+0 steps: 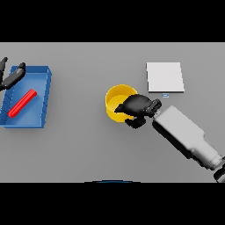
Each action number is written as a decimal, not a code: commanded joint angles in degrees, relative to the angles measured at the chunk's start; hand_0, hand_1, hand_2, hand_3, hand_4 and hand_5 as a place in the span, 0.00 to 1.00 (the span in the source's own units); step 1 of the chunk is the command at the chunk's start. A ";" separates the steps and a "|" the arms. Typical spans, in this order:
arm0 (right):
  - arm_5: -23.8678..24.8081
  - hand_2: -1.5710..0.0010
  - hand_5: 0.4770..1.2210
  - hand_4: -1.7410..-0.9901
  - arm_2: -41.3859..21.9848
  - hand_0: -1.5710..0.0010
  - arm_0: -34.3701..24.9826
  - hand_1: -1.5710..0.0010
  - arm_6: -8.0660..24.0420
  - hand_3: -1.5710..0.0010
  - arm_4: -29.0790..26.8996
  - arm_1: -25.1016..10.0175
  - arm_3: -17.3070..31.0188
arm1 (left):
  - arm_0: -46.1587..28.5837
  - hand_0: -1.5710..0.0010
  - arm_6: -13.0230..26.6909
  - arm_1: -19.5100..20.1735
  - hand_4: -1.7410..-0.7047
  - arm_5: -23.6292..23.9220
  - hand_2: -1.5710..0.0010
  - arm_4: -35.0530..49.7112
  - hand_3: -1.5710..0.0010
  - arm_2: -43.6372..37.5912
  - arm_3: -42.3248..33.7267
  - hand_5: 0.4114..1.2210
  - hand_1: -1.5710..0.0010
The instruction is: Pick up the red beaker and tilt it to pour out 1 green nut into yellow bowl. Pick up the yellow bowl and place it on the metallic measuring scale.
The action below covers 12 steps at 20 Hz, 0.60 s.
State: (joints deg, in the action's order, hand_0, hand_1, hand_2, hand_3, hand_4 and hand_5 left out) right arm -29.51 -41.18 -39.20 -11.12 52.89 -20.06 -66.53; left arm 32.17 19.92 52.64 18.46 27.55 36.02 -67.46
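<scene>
The yellow bowl (116, 99) stands upright on the grey table near the middle. My right hand (137, 107) lies over its right rim, fingers curled round the edge, hiding that side of the bowl. The red beaker (22, 103) lies flat on its side inside the blue tray (45, 99) at the left. My left hand (12, 77) hovers over the tray's far left corner with its fingers straight, apart from the beaker. The metallic scale (165, 77) is a pale square plate beyond the bowl to the right. No green nut can be seen.
The right forearm (186, 136) reaches in from the lower right across the table. The tray's raised blue walls enclose the beaker.
</scene>
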 commanded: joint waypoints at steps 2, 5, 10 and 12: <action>1.05 0.56 0.76 0.31 -0.26 0.42 0.08 0.45 -1.13 0.71 0.06 -0.25 0.11 | -0.48 1.00 0.39 0.08 0.99 0.67 1.00 0.00 1.00 0.13 -0.77 0.35 1.00; 1.08 0.29 0.88 0.17 -0.33 0.21 0.62 0.23 -1.88 0.47 -0.52 -0.70 -0.90 | -0.64 1.00 -0.30 -0.03 0.98 0.40 1.00 0.02 1.00 -0.06 0.09 0.35 1.00; 2.46 0.19 0.96 0.06 -0.35 0.07 0.22 0.07 -2.06 0.22 -0.37 -1.21 -0.91 | 0.01 1.00 -0.32 -0.05 0.99 0.00 1.00 -0.62 1.00 0.33 0.61 0.35 1.00; 2.76 0.17 0.97 0.04 0.21 0.04 0.40 0.05 -1.24 0.20 -0.58 -0.99 -1.03 | 0.74 1.00 0.19 -0.30 0.99 -0.34 1.00 -0.48 1.00 0.31 0.69 0.35 1.00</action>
State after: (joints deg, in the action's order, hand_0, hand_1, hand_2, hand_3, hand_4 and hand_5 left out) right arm -26.74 -40.98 -38.81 -12.33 52.32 -21.04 -67.57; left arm 32.92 20.10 52.34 18.13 27.07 36.33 -66.77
